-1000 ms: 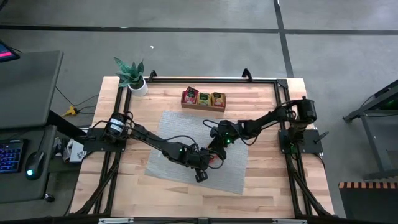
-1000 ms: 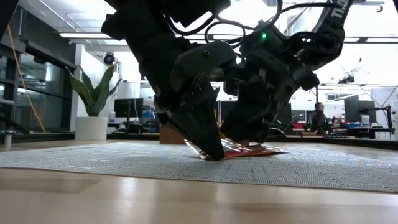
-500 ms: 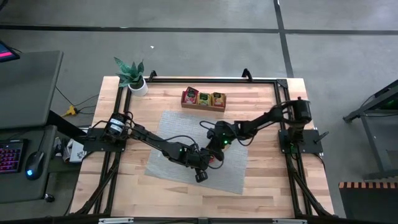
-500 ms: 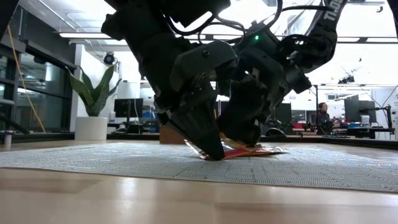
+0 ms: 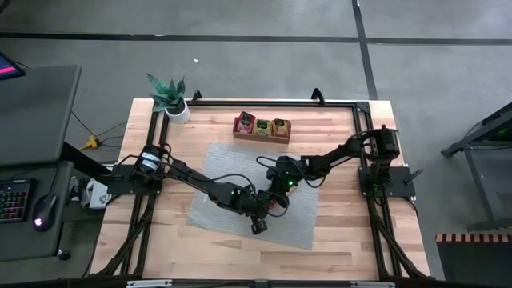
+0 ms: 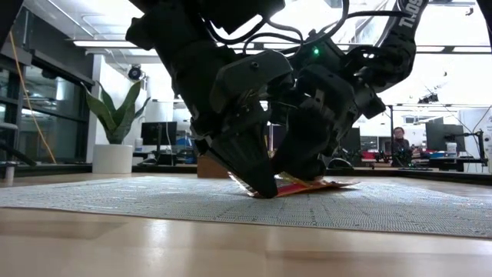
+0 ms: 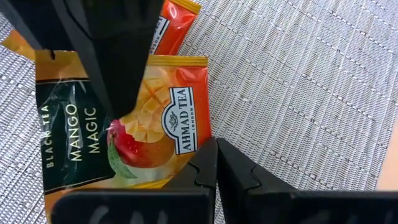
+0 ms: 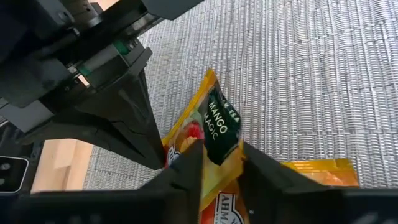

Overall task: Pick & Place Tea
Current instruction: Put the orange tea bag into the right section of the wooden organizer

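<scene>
Both dark two-finger grippers down together near the middle of the large grey woven mat (image 5: 240, 186), a little toward its near edge, with bare weave open all around them. Left gripper (image 5: 258, 226) reaching in from the left, jaws pressed fully together and its tip planted on the mat at the edge of an orange flat square tea sachet with a dark "Mango Magic" label (image 7: 127, 121), its corner pinched between those fingers. Right gripper (image 8: 217, 163) reaching in from the right, jaws narrowed around the raised edge of that same orange sachet (image 8: 211, 134), one finger on each face. Seen level across the table, sachet (image 6: 311, 185) tilted, one edge down in the left tip, the other lifted off the weave beneath the right gripper (image 6: 304, 171). Second orange sachet (image 7: 174, 25) lying flat just beyond the first, partly under it; its yellow-orange end (image 8: 317, 172) flat on the mat just beside. Far side of the mat and both its side margins free. Brown wooden three-compartment tray (image 5: 262, 128) well apart at the far edge of the light wooden table (image 5: 336, 136), sachets standing in it. Potted green plant in a white pot (image 5: 172, 98) at the far left corner.
</scene>
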Tool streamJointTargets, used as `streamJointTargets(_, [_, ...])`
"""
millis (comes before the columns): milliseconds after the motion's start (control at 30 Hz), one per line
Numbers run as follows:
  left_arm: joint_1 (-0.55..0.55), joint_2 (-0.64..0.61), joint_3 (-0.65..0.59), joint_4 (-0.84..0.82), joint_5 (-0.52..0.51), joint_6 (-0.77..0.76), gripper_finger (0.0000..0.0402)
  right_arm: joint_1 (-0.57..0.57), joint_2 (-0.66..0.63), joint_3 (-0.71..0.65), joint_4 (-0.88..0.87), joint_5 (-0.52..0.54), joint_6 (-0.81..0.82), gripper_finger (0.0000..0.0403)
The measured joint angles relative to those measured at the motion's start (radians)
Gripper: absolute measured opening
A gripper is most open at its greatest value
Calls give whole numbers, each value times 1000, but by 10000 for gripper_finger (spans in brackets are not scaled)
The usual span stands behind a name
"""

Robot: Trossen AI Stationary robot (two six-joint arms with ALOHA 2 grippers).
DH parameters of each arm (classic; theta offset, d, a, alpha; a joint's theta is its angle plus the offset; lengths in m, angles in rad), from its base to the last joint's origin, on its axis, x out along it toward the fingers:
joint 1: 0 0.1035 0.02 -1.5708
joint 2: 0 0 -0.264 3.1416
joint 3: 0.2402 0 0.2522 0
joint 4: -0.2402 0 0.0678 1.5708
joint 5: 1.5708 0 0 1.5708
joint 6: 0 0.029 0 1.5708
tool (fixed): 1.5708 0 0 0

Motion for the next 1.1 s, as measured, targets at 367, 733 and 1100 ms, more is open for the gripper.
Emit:
streamJointTargets(367, [0,0,0,0,5,-7,0,0,0,0,7,-38,-16,4])
streamJointTargets(733, [1,-36,-3,-20,38,0,13,3,-10,0,15,-53,-30,1])
streamJointTargets(1100, [0,-183,-2,-310,49,-57,101,3,-13,0,26,-51,-50,0])
